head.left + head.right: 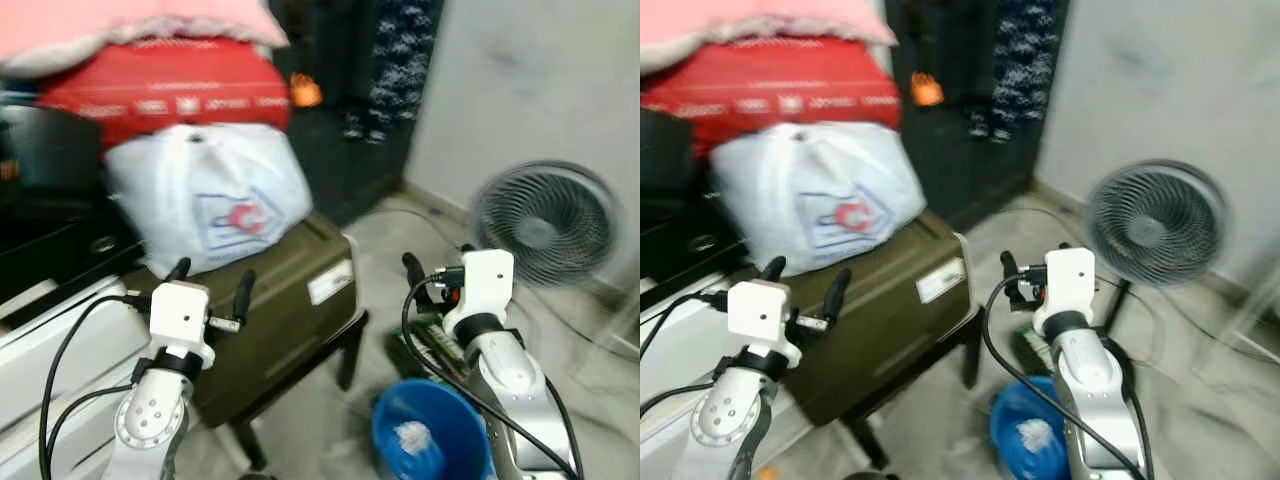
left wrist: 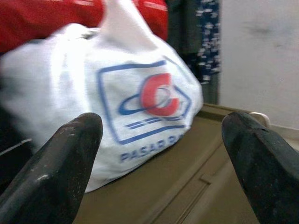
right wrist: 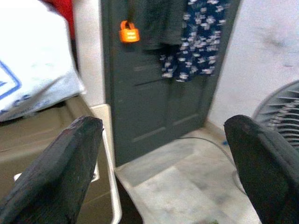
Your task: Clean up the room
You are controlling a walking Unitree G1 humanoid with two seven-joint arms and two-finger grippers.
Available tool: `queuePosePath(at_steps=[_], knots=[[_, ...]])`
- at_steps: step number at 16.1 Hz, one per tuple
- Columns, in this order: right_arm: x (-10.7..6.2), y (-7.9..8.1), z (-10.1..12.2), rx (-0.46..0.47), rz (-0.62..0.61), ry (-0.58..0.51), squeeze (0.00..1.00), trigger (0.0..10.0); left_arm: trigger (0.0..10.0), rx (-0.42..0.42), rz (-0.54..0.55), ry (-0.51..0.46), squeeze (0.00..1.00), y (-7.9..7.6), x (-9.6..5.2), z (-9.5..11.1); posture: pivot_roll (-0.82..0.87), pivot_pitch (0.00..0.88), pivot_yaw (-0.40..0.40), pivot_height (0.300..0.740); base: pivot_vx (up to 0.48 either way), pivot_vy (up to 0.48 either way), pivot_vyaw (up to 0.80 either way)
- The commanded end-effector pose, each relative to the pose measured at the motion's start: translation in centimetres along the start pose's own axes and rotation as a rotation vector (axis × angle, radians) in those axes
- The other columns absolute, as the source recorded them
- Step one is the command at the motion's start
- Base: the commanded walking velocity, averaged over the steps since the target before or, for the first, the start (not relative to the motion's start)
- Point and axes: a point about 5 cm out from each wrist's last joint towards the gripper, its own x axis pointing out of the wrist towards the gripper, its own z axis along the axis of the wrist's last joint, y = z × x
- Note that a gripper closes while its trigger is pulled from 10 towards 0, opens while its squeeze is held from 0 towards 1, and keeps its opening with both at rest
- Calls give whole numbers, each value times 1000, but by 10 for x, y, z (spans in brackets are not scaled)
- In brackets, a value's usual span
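Note:
A white plastic bag (image 1: 215, 195) with a blue and red logo rests on an olive-brown case (image 1: 290, 300). My left gripper (image 1: 212, 280) hovers just before the bag, over the case's lid, open and empty; the left wrist view has the bag (image 2: 140, 93) right ahead between the fingers. On the other side, my right gripper (image 1: 438, 265) is open and empty too, held past the case's corner above the floor and facing a dark door (image 3: 149, 93). Below it stands a blue bucket (image 1: 430, 430) with something white (image 1: 410, 437) inside.
A red bag (image 1: 170, 85) and pink cloth (image 1: 120, 25) are piled above the white bag. A floor fan (image 1: 545, 225) stands at the right by the wall. An orange padlock (image 3: 128, 33) and a patterned garment (image 3: 201, 37) hang on the door. White furniture (image 1: 60, 350) lies at the left.

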Motion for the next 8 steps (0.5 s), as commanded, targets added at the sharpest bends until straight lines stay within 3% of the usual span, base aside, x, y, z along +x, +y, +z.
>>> queuePosePath(at_steps=[1, 5, 8], knots=[[-2, -3, -2, 3, -7, 11, 0, 10000, 10000, 8, 5, 4, 0, 0, -1, 0, -88, 0, -2, 740, 0, 0, 800], [-16, -5, -13, 8, -9, 54, 0, 10000, 10000, 15, 66, 39, 0, 11, -15, -4, -82, 0, -1, 740, 0, 0, 800], [-9, -2, -11, 9, 0, 43, 0, 10000, 10000, 19, 66, 36, 0, 10, -14, -4, -76, 0, -4, 740, 0, 0, 800]])
